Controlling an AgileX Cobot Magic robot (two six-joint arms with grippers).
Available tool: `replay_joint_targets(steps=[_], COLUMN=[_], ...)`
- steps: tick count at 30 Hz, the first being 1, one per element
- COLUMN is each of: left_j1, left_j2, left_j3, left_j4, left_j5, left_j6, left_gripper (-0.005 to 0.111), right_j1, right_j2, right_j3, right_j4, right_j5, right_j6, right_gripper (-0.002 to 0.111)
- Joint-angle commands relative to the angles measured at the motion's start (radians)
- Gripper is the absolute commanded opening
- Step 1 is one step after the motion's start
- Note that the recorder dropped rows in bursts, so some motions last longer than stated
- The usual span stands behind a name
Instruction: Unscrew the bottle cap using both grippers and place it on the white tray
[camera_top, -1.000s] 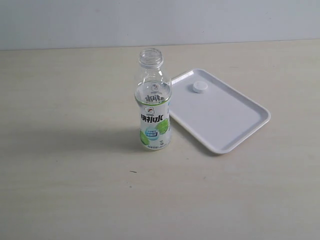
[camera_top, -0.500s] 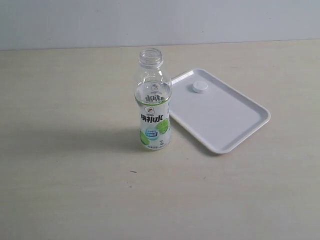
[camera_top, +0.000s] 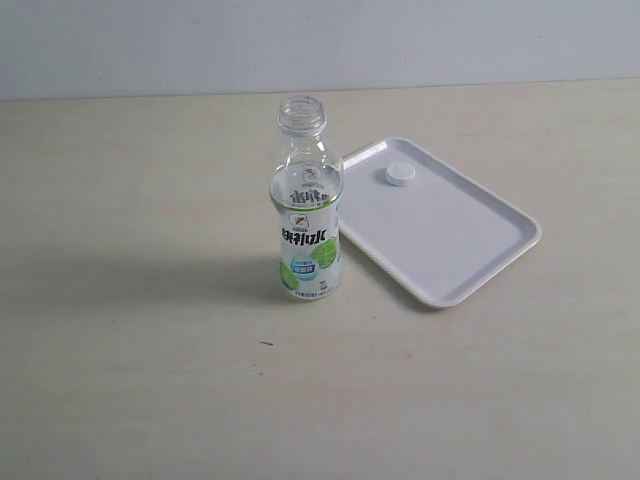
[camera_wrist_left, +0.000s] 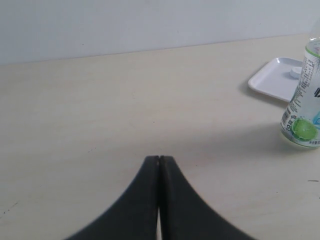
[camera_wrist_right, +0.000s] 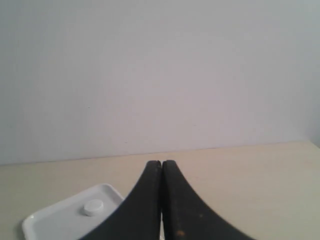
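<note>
Bottle (camera_top: 307, 210) upright, uncapped, mid-counter (camera_top: 130, 350), nearer far edge. Cap (camera_top: 400, 174) lying on tray (camera_top: 470, 250), at end toward far edge; tray just beside bottle. Left hand (camera_wrist_left: 159, 159) pressed closed, empty. Right hand (camera_wrist_right: 161, 162) likewise.

Bottle (camera_wrist_left: 303, 112), well apart from the left gripper (camera_wrist_left: 159, 158) jaws, cropped at frame edge, neck out of shot; it covers part of bottle cap (camera_wrist_left: 295, 72). White tray (camera_wrist_right: 57, 222) partly behind right gripper (camera_wrist_right: 161, 162) jaws. Fine print on label (camera_top: 307, 262) unreadable.
</note>
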Motion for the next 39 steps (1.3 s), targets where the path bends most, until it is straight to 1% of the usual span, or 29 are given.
replay_joint_targets(steps=[1, 3, 12, 15, 19, 22, 39], left_j1=[0.002, 0.002, 0.002, 0.002, 0.002, 0.002, 0.002], left_j2=[-0.006, -0.006, -0.006, -0.006, -0.006, -0.006, -0.006], left_j3=[0.003, 0.003, 0.003, 0.003, 0.003, 0.003, 0.003], left_j4=[0.000, 0.000, 0.000, 0.000, 0.000, 0.000, 0.000], left_j5=[-0.009, -0.009, -0.009, -0.009, -0.009, -0.009, -0.009], left_j6=[0.005, 0.005, 0.005, 0.005, 0.005, 0.005, 0.005], left_gripper=[0.000, 0.000, 0.000, 0.000, 0.000, 0.000, 0.000], right_j1=[-0.064, -0.078, -0.078, -0.099, -0.107, -0.107, -0.107], right_j2=[-0.065, -0.065, -0.065, -0.065, -0.065, -0.065, -0.065], right_j3=[0.090, 0.114, 0.215, 0.244, 0.244, 0.244, 0.244], right_j4=[-0.022, -0.022, -0.022, -0.020, -0.020, -0.022, -0.011], right_j5=[-0.025, -0.025, -0.033, -0.031, -0.018, 0.054, 0.061], right_j6=[0.006, 0.002, -0.003, -0.012, -0.019, -0.021, -0.027], right_gripper=[0.000, 0.000, 0.000, 0.000, 0.000, 0.000, 0.000])
